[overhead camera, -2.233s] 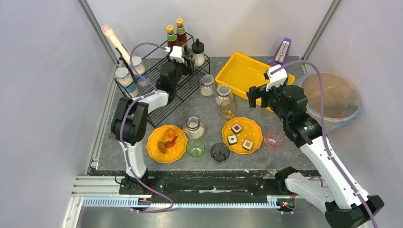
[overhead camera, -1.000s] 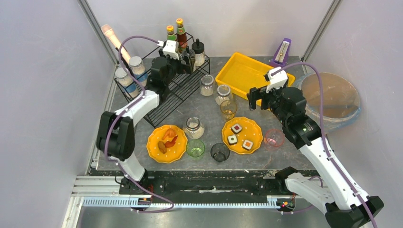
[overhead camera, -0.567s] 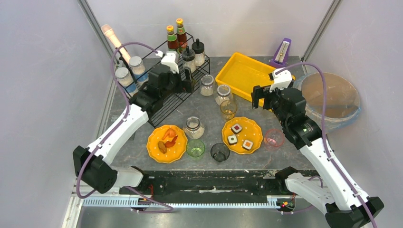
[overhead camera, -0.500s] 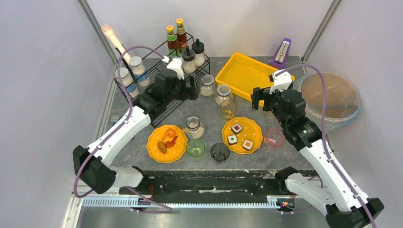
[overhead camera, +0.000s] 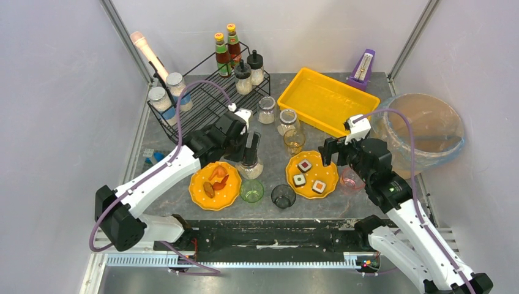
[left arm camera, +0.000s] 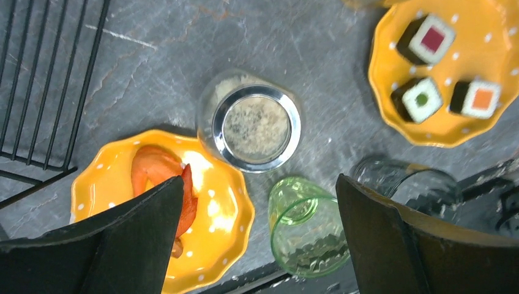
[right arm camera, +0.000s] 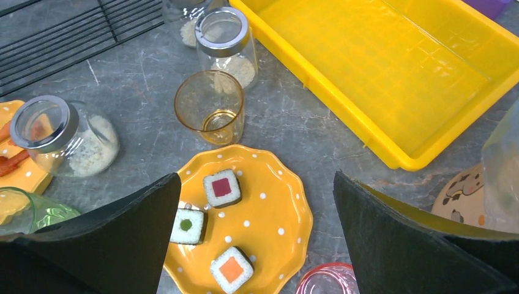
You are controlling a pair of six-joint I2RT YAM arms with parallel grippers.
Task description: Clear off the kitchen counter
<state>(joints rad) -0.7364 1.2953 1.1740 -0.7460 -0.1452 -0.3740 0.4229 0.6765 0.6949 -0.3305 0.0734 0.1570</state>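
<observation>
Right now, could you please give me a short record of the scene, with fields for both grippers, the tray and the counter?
left gripper: open, above the lidded jar
right gripper: open, above the sushi plate
yellow tray: empty
kitchen counter: not cleared; green glass and amber glass among the items on it

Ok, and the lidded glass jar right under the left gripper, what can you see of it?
The jar is clear rounded glass with a silver-rimmed lid whose middle looks see-through, showing pale grainy contents. It stands upright on the kitchen counter, close against the rim of the yellow dotted plate of red-orange food; whether they touch I cannot tell. A green glass stands just beside it. The left gripper hangs open above it, no finger on it.
</observation>
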